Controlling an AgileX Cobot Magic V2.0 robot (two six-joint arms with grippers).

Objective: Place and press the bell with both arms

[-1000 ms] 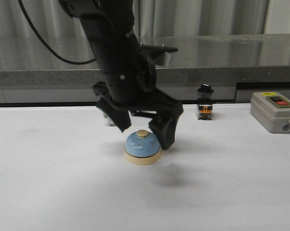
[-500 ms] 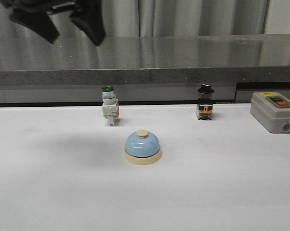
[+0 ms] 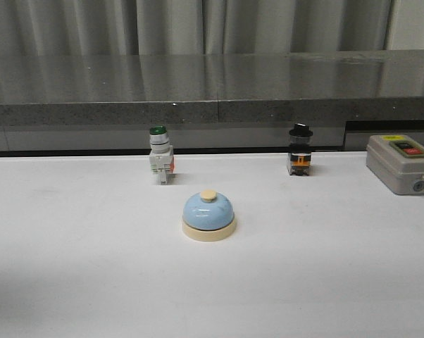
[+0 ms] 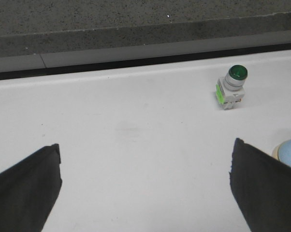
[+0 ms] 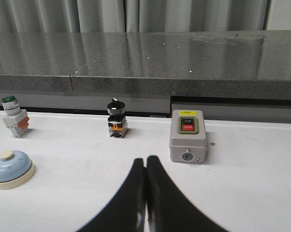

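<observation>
Left gripper (image 4: 145, 193), jaws wide apart and empty, has withdrawn from the bell (image 3: 208, 216), now standing free mid-table (image 3: 71, 267); right gripper (image 5: 145, 193), jaws together, judged next to press.

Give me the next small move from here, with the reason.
Probably swing the right gripper over the small light-blue dome-shaped bell and bring it down on the cream button. The bell stands upright and alone on the white table, the left gripper is open off it, and the right one is shut.
</observation>
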